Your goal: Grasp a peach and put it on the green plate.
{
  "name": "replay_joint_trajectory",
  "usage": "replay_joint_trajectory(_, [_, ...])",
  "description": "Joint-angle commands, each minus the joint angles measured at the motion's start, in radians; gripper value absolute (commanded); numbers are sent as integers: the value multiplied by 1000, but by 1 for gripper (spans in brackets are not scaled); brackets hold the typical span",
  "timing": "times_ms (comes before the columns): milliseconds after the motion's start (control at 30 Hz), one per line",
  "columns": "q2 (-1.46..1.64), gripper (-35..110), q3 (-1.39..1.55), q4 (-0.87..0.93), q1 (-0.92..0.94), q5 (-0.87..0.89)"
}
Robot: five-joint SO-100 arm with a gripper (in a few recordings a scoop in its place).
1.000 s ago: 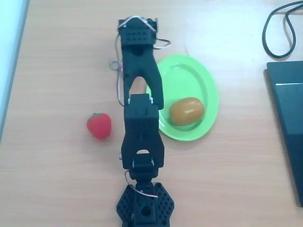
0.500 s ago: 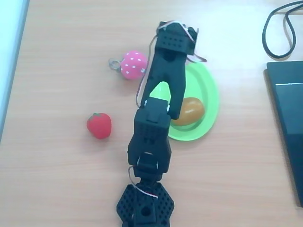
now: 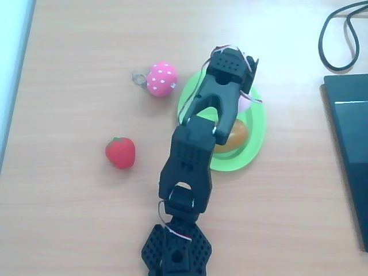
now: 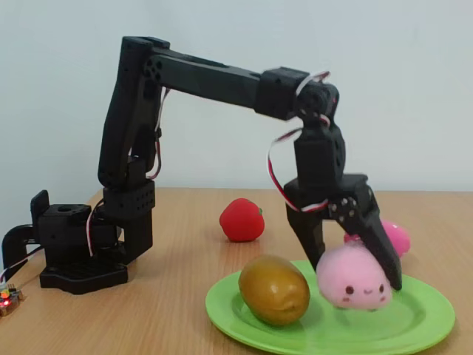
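My black gripper (image 4: 358, 275) is shut on the peach (image 4: 353, 278), a pale-pink round toy with a small face. It hangs low over the right half of the green plate (image 4: 429, 318); I cannot tell if it touches the plate. In the overhead view the arm covers most of the plate (image 3: 257, 133). A sliver of the peach (image 3: 245, 104) shows beside the gripper (image 3: 240, 102) near the plate's far side.
A glossy orange-brown oval (image 4: 273, 290) lies on the plate, left of the peach. A red strawberry (image 3: 120, 152) and a hot-pink dotted ball (image 3: 161, 79) with a keyring sit on the table left of the plate. A black cable (image 3: 339, 34) and a dark flat device (image 3: 351, 144) are at the right.
The arm has swung to the right, from beside the dotted ball to over the green plate, carrying the peach with it. The dotted ball is uncovered.
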Motion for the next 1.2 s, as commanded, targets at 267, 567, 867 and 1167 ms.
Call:
replay_joint_trajectory(267, [-166, 40, -149, -2, -5, 14])
replay_joint_trajectory(567, [-170, 50, -179, 38, 2, 14])
replay_joint_trajectory(867, [-103, 58, -146, 91, -23, 43])
replay_joint_trajectory(1167, [66, 58, -129, 160, -103, 95])
